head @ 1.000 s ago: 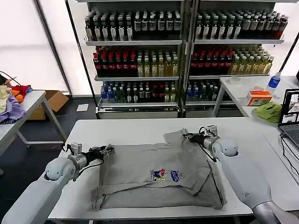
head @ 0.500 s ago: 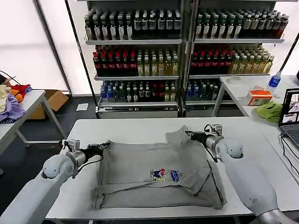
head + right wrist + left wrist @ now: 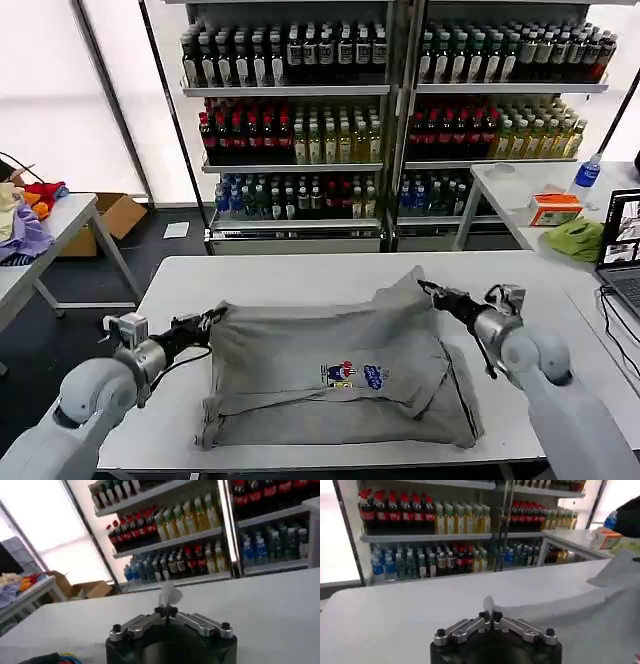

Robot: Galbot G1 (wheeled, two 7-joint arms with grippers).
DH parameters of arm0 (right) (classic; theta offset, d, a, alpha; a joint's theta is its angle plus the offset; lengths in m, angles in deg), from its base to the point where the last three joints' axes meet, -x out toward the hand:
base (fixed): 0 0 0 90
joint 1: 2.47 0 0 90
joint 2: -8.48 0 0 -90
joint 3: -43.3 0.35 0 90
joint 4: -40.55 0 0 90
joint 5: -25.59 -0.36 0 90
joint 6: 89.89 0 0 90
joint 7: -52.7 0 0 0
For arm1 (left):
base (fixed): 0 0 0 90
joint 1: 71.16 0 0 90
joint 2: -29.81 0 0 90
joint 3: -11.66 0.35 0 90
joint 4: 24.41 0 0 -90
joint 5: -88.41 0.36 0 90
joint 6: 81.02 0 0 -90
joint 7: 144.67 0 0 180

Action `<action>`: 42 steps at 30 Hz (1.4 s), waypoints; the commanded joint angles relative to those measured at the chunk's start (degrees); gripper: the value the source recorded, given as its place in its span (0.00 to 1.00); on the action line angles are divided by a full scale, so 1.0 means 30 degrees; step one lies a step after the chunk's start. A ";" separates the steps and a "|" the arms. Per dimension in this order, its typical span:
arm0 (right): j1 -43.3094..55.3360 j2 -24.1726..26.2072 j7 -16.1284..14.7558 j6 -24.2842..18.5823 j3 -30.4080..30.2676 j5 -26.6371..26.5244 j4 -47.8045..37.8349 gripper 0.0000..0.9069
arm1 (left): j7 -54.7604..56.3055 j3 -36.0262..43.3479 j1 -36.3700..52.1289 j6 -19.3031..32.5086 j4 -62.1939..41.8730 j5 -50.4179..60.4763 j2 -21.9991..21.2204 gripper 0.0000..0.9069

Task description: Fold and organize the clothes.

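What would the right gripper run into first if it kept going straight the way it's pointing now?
The right gripper, shut on a corner of the grey T-shirt, points toward the table's far-left part. Bare tabletop lies ahead, then probably the bottle shelves; depth is unclear.

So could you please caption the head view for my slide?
Left gripper and right gripper, shut, pinch the grey T-shirt's far corners on the white table.

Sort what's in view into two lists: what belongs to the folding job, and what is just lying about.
Part of the job:
- grey T-shirt on the white table
- left gripper, shut on the shirt's edge
- right gripper, shut on the shirt's edge

Just lying about:
- bottle shelves
- cardboard box
- green cloth
- laptop
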 commanded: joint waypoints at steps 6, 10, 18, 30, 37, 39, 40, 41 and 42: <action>-1.1509 0.0025 0.1241 0.0008 0.4389 0.1241 0.6151 0.00 | 0.0252 -0.4559 -1.0934 -0.0505 0.5491 0.2908 0.0026 0.01; -1.1989 -0.0550 0.1555 -0.0205 0.4147 0.1963 0.6428 0.00 | 0.0337 -0.4271 -1.1314 -0.0516 0.5321 0.3436 -0.0147 0.03; -1.1273 -0.0259 0.0096 -0.3157 0.5200 0.3803 0.6778 1.00 | 0.1096 -0.5383 -1.0367 -0.0513 0.6062 0.3193 -0.0381 1.00; -1.1049 -0.1661 -0.1072 -1.0572 0.5441 0.6080 0.5097 1.00 | 0.5725 -0.2708 -1.0710 0.0530 0.7040 0.4817 -0.6645 1.00; -1.1560 -0.2174 -0.0965 -1.1075 0.5026 0.6866 0.4482 1.00 | 0.9216 0.0094 -0.9700 0.1898 0.5409 0.6259 -0.9182 1.00; -1.1689 -0.2266 -0.1001 -1.1176 0.4992 0.7100 0.4486 1.00 | 0.9673 0.0489 -0.9511 0.1884 0.5203 0.6214 -0.9655 1.00; -1.1763 -0.2291 -0.0954 -1.1179 0.4984 0.7043 0.4582 1.00 | 0.9775 0.0769 -0.9518 0.1851 0.5164 0.6203 -0.9799 1.00; -1.1779 -0.2291 -0.0948 -1.1176 0.4992 0.7030 0.4599 1.00 | 0.9769 0.0913 -0.9577 0.1874 0.5150 0.6263 -0.9927 1.00; -1.1789 -0.2286 -0.0972 -1.1177 0.5008 0.7046 0.4608 1.00 | 0.9784 0.1141 -0.9650 0.1888 0.5126 0.6416 -1.0018 1.00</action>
